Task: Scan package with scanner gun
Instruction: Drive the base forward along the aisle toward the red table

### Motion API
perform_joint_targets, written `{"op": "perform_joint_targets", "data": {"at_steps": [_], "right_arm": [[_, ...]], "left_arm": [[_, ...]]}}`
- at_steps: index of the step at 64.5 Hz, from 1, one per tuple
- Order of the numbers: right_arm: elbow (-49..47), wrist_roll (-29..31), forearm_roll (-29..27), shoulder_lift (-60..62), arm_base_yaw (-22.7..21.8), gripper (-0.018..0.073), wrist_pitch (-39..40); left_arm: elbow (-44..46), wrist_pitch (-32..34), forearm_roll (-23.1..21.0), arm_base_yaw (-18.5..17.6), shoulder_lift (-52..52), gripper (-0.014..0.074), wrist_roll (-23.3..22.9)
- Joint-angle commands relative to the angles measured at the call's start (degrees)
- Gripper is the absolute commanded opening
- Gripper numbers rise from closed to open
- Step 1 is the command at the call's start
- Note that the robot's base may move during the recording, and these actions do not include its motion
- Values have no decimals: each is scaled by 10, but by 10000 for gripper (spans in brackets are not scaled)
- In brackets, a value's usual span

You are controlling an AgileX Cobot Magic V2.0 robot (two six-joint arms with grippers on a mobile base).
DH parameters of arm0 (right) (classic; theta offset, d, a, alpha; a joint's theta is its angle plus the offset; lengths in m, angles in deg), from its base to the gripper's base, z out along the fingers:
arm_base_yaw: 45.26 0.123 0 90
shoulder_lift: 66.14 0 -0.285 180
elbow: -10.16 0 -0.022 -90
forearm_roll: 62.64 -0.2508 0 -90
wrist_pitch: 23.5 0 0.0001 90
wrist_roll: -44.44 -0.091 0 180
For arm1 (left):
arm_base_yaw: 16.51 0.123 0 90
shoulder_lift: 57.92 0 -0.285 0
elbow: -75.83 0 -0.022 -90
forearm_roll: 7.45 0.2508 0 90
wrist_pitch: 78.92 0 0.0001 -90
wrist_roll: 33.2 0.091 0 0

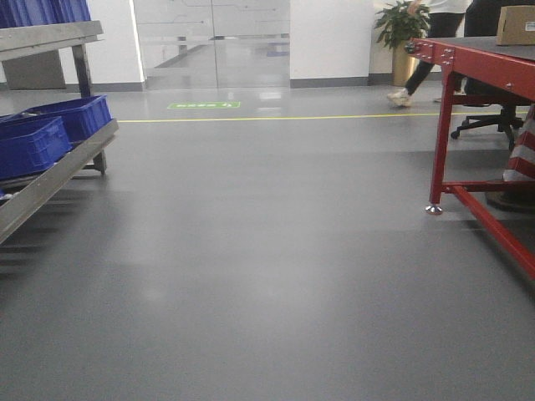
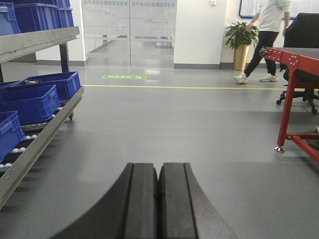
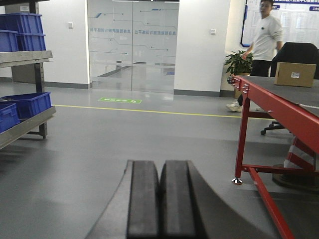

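Package (image 3: 295,74): brown carton w/ white label, sits on red table (image 3: 279,107) top, toward its far end. L gripper (image 2: 159,174): pads pressed together, nothing between them; over open floor, apart from table. R gripper (image 3: 159,172): same, fully closed, empty, nearer table's leg. Blue crates (image 2: 35,102) on roller rack (image 2: 50,132), across floor from table. Person (image 3: 263,40) and potted plant (image 3: 238,62): past table's far end.
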Motion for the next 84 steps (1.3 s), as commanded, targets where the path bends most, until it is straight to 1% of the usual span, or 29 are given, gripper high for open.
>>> {"op": "perform_joint_targets", "data": {"at_steps": [1,84], "right_arm": [[-1,0,3,2,-1,-162,11],[-1,0,3,2,-1,-162,11]], "left_arm": [[2,9,0,3,2,-111,0],[2,9,0,3,2,-111,0]]}}
